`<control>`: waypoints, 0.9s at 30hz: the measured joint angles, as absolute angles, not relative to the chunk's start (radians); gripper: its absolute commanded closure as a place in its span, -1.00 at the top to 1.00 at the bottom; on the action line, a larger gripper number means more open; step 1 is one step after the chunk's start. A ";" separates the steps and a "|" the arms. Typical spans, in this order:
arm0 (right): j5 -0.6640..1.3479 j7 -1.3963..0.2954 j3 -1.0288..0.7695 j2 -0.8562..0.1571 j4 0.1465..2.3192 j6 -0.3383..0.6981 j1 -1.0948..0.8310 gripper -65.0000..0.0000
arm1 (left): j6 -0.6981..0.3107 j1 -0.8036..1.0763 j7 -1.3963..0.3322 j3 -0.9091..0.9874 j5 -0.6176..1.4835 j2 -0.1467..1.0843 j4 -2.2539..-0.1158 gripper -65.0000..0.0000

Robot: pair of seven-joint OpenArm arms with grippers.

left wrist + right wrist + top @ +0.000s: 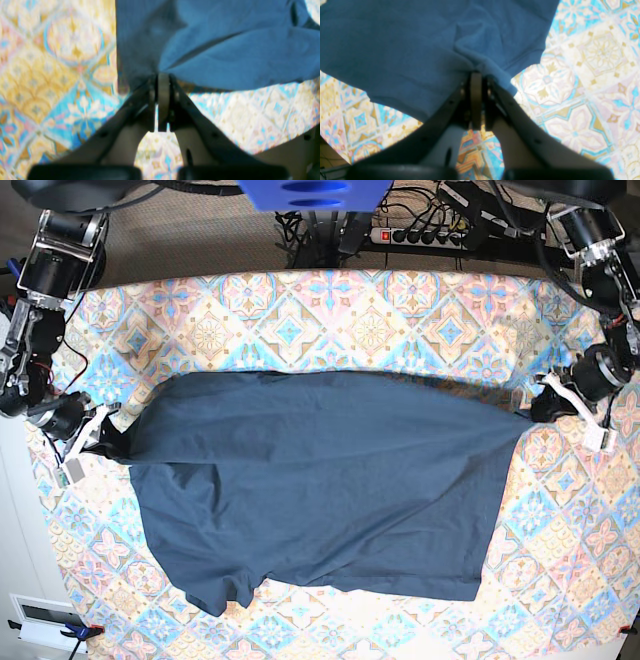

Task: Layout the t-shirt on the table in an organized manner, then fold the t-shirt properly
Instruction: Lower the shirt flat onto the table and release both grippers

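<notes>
The navy t-shirt lies spread across the middle of the table, stretched taut between both arms. My left gripper, on the right of the base view, is shut on the t-shirt's right corner; in the left wrist view its jaws pinch a bunched edge of the cloth. On the left of the base view my right gripper is shut on the opposite corner, and the right wrist view shows the fabric gathered at its closed tips. The lower hem is rumpled at the front left.
A power strip with cables lies behind the table's far edge. A blue mount sits at the top centre. The patterned cloth shows on all sides of the shirt.
</notes>
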State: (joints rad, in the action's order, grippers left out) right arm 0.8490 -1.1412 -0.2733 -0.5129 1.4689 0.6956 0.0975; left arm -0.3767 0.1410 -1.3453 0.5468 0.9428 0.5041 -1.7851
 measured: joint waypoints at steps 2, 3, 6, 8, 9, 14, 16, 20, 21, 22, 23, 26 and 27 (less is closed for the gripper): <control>0.801 -1.137 -0.273 -0.514 1.473 0.696 0.087 -0.99 | -0.374 0.159 -1.337 0.547 0.952 0.504 -1.766 -1.00; 0.768 -1.142 -0.273 -0.513 1.473 0.695 0.082 -0.99 | -0.375 0.162 -1.335 0.546 0.958 0.504 -1.739 -1.00; 0.678 -1.151 -0.273 -0.513 1.471 0.696 0.078 -0.99 | -0.373 0.173 -1.338 0.546 0.944 0.504 -1.660 -0.99; 0.623 -1.136 -0.273 -0.511 1.472 0.696 0.081 -0.99 | -0.372 0.186 -1.328 0.547 0.944 0.504 -1.608 -0.84; 0.588 -1.135 -0.273 -0.507 1.472 0.698 0.084 -0.99 | -0.371 0.187 -1.309 0.547 0.945 0.504 -1.583 -0.75; 0.434 -1.135 -0.334 -0.497 1.472 0.700 0.083 -0.98 | -0.370 0.233 -1.268 0.547 0.904 0.507 -1.571 -0.29; 0.365 -1.132 -0.361 -0.501 1.472 0.699 0.083 -0.98 | -0.368 0.233 -1.274 0.547 0.890 0.507 -1.571 -0.11; 0.310 -1.143 -0.392 -0.473 1.491 0.695 0.078 -0.98 | -0.371 0.222 -1.262 0.547 0.902 0.507 -1.571 0.05; 0.310 -1.142 -0.392 -0.466 1.510 0.696 0.071 -0.98 | -0.371 0.219 -1.262 0.547 0.902 0.507 -1.571 0.05; 0.317 -1.137 -0.390 -0.463 1.536 0.699 0.059 -0.98 | -0.371 0.205 -1.272 0.548 0.898 0.501 -1.570 0.05; 0.322 -1.134 -0.388 -0.462 1.557 0.703 0.048 -0.97 | -0.369 0.187 -1.272 0.548 0.889 0.498 -1.570 0.05; 0.317 -1.134 -0.389 -0.465 1.608 0.702 0.021 -0.91 | -0.368 0.113 -1.258 0.550 0.898 0.483 -1.570 0.05; 0.313 -1.135 -0.389 -0.465 1.618 0.702 0.014 -0.85 | -0.368 0.086 -1.251 0.553 0.897 0.468 -1.570 0.05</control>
